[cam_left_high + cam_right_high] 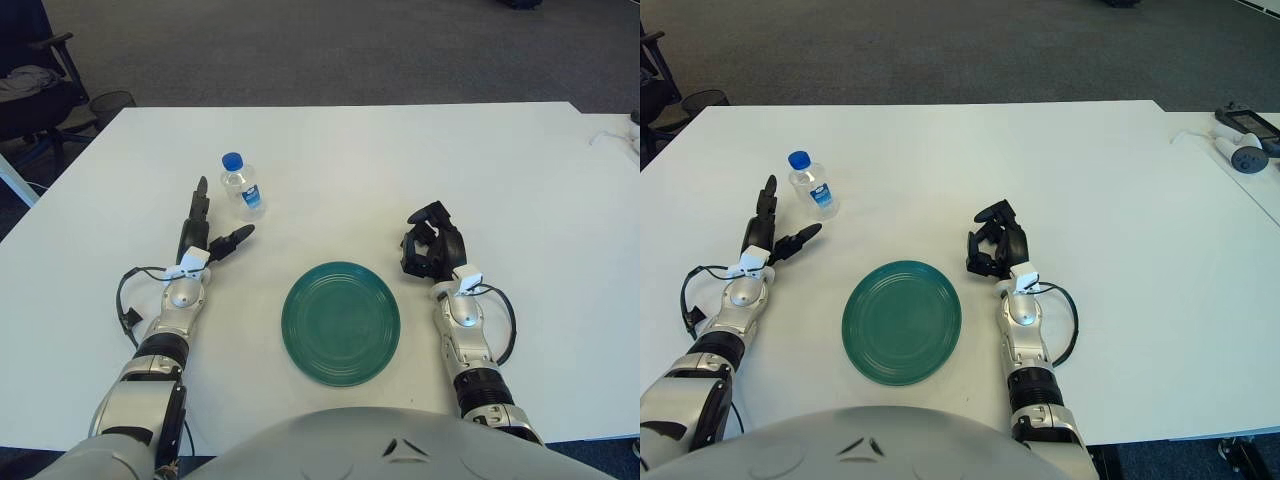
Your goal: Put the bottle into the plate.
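1 white table (500, 180), 1 green plate (341, 322) at front centre. 2 hands: left hand (206, 232) w/ fingers spread, just short of the bottle; right hand (432, 244) curled, prob. holding nothing. 1 bottle (241, 186) upright, far-left of plate.

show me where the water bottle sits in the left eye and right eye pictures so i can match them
Left eye view: the bottle stands upright left of centre in the upper half, just beyond the left hand.
Right eye view: the bottle appears nearer the left edge, at about the same height.
Shared landmark: the green plate, nearer the robot and to the bottle's right in both views.
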Robot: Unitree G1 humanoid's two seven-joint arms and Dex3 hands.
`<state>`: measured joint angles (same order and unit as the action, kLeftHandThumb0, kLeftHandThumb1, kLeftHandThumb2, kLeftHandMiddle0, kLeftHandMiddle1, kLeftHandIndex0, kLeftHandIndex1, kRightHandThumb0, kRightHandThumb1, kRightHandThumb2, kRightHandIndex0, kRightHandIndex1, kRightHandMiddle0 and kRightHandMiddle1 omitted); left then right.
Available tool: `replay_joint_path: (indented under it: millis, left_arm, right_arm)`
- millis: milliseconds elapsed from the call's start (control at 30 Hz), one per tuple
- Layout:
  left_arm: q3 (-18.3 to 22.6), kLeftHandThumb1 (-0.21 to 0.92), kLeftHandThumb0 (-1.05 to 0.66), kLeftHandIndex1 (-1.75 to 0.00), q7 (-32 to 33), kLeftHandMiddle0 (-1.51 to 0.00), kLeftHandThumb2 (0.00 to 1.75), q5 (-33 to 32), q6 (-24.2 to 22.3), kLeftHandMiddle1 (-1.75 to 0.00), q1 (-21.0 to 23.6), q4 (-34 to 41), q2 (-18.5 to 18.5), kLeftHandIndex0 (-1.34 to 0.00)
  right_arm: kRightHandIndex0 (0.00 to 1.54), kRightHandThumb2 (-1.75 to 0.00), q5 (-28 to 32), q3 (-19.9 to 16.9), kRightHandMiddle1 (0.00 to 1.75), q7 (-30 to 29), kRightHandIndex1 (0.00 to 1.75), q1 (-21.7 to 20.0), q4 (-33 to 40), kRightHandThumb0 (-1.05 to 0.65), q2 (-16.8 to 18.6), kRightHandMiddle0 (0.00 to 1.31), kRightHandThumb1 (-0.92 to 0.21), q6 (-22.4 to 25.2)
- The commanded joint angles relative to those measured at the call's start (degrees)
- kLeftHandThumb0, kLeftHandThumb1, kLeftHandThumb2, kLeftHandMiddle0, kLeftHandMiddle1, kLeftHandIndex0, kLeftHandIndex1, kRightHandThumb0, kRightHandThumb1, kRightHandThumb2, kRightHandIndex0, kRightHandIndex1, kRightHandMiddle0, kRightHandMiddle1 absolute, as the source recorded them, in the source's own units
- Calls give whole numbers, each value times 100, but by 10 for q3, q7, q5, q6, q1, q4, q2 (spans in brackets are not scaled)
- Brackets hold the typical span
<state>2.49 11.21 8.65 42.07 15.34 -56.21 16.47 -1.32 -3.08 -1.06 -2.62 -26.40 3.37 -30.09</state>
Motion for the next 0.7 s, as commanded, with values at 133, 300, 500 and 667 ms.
replay_joint_path:
  millis: [133,300,500,667]
  left_arm:
    - [-24,91,-105,0,-1,0,4,23,-15,0,-44,-25,-27,0]
    - [-28,91,-105,0,-2,0,4,28,-17,0,-45,-18,-25,0]
    - [-34,92,-105,0,3,0,4,34,-24,0,-46,-2,-27,0]
    - [-38,92,-105,0,2,0,7,40,-34,0,-36,-4,-27,0]
  right_arm:
    - [59,-123,5,-14,171,-16,175,104,-96,-1,0,30,-40,23]
    - [59,-123,4,-14,172,-19,175,104,-97,-1,0,29,-40,21]
    - [59,-123,7,-15,173,-20,175,103,-99,-1,3,28,-41,13]
    - [59,-123,7,-13,173,-19,175,101,-100,-1,3,28,-41,15]
